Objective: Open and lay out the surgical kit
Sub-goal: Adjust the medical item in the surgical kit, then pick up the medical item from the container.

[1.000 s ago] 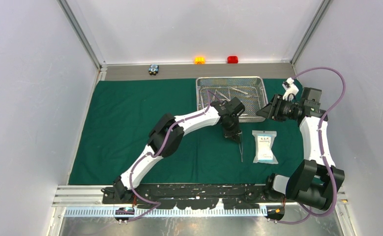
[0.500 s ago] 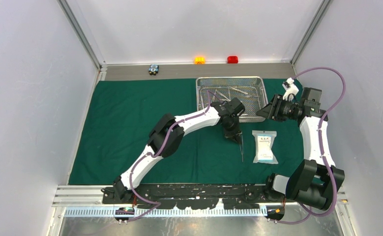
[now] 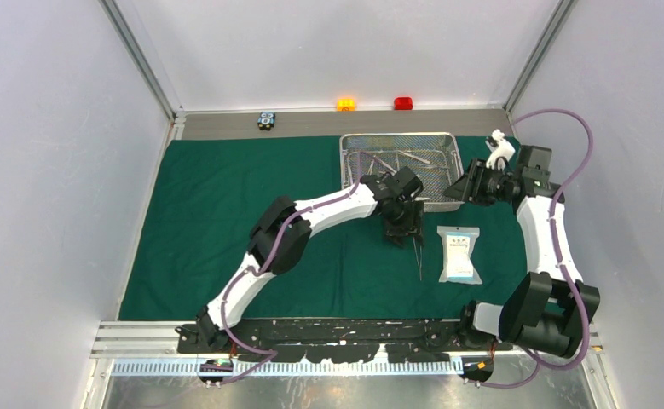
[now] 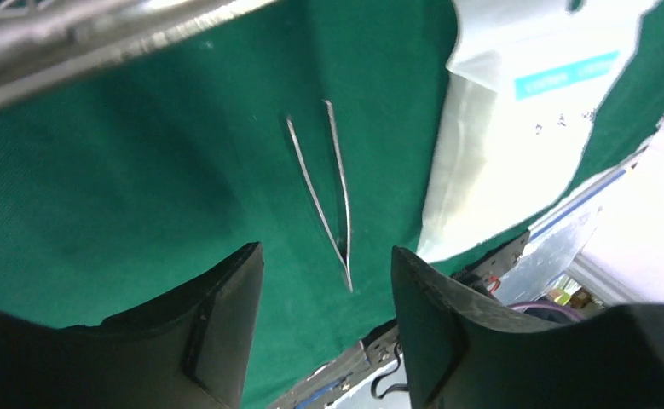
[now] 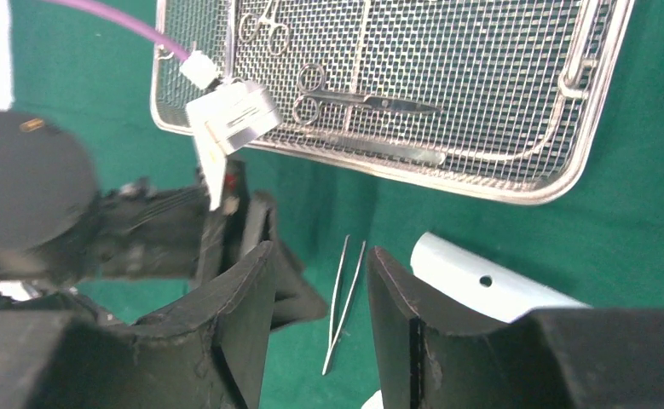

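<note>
The dark green cloth (image 3: 226, 213) lies spread flat. On its far part stands the wire-mesh tray (image 3: 346, 170), holding scissors (image 5: 362, 100), forceps (image 5: 264, 25) and another slim steel tool (image 5: 379, 149). The tweezers (image 3: 418, 260) lie on the cloth just left of the white-blue packet (image 3: 459, 254). My left gripper (image 3: 405, 234) hovers open over the tweezers' upper end; in its wrist view the tweezers (image 4: 324, 183) lie free beyond the fingertips, beside the packet (image 4: 516, 128). My right gripper (image 3: 460, 189) hangs open and empty at the tray's right edge, its view showing the tray rim (image 5: 516, 183) and the tweezers (image 5: 343, 298).
An orange block (image 3: 346, 104), a red block (image 3: 403, 103) and a black-blue block (image 3: 266, 120) sit on the grey strip behind the cloth. White walls close in on the left, right and back. The left arm stretches across the middle of the cloth.
My left gripper has opened and drawn slightly back toward the tray, with the tweezers left lying on the cloth. The right wrist has shifted a little toward the back.
</note>
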Robot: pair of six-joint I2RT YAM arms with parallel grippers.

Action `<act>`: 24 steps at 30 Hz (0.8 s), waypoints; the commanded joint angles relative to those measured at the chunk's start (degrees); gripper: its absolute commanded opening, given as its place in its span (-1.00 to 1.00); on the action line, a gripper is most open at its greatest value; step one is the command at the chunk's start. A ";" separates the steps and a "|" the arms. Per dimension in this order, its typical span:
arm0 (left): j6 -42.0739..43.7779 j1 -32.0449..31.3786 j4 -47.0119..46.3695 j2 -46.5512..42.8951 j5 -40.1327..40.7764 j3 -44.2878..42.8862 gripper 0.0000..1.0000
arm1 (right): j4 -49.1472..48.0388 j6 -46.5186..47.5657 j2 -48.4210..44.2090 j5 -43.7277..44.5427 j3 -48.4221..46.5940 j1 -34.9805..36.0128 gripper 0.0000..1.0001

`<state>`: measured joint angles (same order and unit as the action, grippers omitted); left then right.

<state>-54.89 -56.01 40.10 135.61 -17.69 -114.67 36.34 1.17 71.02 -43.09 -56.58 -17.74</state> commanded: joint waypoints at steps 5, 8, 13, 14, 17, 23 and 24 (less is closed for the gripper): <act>16.75 0.73 -1.20 -14.99 5.91 4.43 0.38 | -7.98 1.75 8.44 21.35 -11.28 13.32 0.01; 21.51 2.34 -2.01 -19.02 7.34 8.08 0.45 | -8.03 5.53 14.88 26.75 -16.69 15.92 0.03; 30.59 6.15 -3.41 -26.21 8.87 13.93 0.55 | -5.88 15.19 27.52 29.20 -26.78 16.76 0.19; 33.11 6.76 -3.40 -27.53 8.94 14.88 0.55 | -3.90 17.54 30.26 29.42 -29.19 16.77 0.23; 40.58 8.01 -2.47 -30.87 9.66 16.70 0.56 | 2.82 24.48 37.96 29.24 -38.00 16.74 0.26; 51.57 8.98 0.01 -35.32 10.21 19.03 0.57 | 15.57 33.16 50.80 26.12 -53.35 16.76 0.29; 52.46 9.05 0.26 -35.67 9.99 19.31 0.57 | 17.92 34.78 52.79 25.30 -56.87 16.81 0.30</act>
<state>-12.40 -46.70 39.27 104.44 -7.94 -96.23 43.05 26.70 119.33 -15.57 -102.91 -1.08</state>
